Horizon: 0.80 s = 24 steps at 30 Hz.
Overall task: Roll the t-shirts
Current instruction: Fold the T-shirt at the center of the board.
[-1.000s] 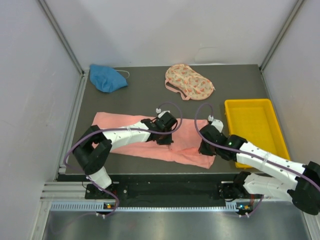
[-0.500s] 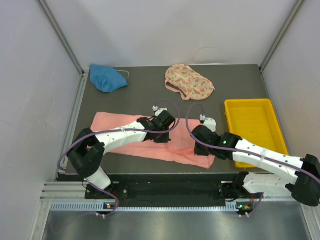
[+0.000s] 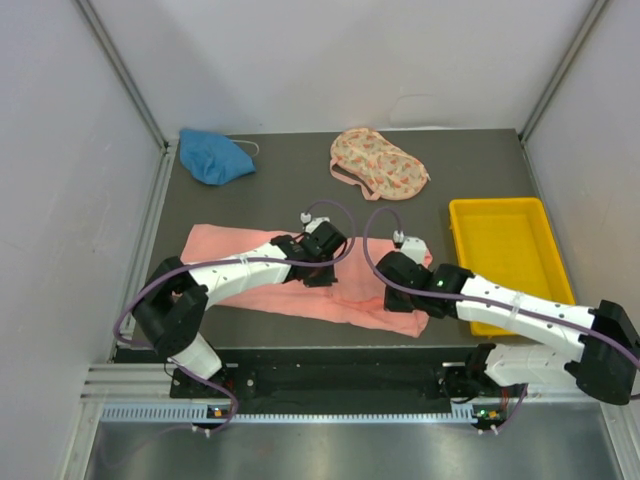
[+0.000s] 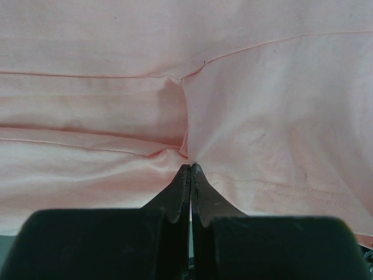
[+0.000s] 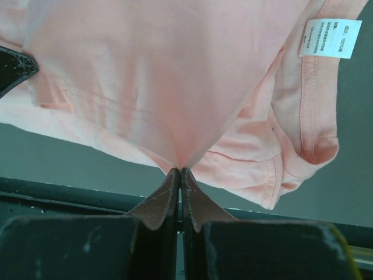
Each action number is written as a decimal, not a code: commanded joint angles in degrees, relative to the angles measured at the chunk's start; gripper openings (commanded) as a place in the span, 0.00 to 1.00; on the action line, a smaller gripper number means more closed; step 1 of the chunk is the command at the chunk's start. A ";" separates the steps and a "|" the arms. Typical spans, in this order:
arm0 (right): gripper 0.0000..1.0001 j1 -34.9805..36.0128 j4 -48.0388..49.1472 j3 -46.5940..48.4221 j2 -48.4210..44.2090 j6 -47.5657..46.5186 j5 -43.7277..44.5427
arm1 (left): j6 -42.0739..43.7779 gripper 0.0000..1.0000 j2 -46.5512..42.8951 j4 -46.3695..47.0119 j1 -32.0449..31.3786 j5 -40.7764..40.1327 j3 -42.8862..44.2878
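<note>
Pink t-shirt [image 3: 352, 298] is right under me, spread flat across the near half of the table [image 3: 290, 190], one long band running from the left side toward the right, and I've got both pincers on it. My left pincer [image 4: 190, 166] is clamped tight on a pucker of the pink cloth near the middle of the shirt; the fabric bunches into creases that all run to my fingertips, with a stitched hem passing just to the right. My right pincer [image 5: 179, 169] is closed as well, pinching the cloth at the shirt's right end near the table's front edge, and the fabric pulls to a point where my 2 fingers meet. Beside that grip the collar curls over, and the small white label [image 5: 330, 38] shows at the upper right of my wrist view. From above, my 2 arms converge over the shirt, the pincers near each other. Farther back, the blue t-shirt [image 3: 213, 157] is bunched in the far left corner, the floral t-shirt [image 3: 380, 165] is crumpled at the far middle, and the yellow tray [image 3: 505, 250] sits just right of the pink shirt.
</note>
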 commanded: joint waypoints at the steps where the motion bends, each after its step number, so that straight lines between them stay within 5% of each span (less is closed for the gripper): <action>1: 0.00 1.06 2.86 2.03 1.74 0.50 -0.65 | 0.11 0.00 -1.81 1.38 0.98 0.29 -1.80; 13: 0.00 1.15 2.34 -3.68 -0.45 1.73 0.57 | 1.33 0.00 -1.72 3.06 1.16 4.07 -2.69; 16: 0.03 1.15 2.43 -3.77 -1.24 1.38 0.31 | 2.39 0.07 -1.11 2.71 1.07 4.60 -1.37; 24: 0.45 1.15 -2.84 1.50 -8.10 -0.64 2.32 | 6.87 0.47 -6.89 -2.91 3.87 3.37 3.90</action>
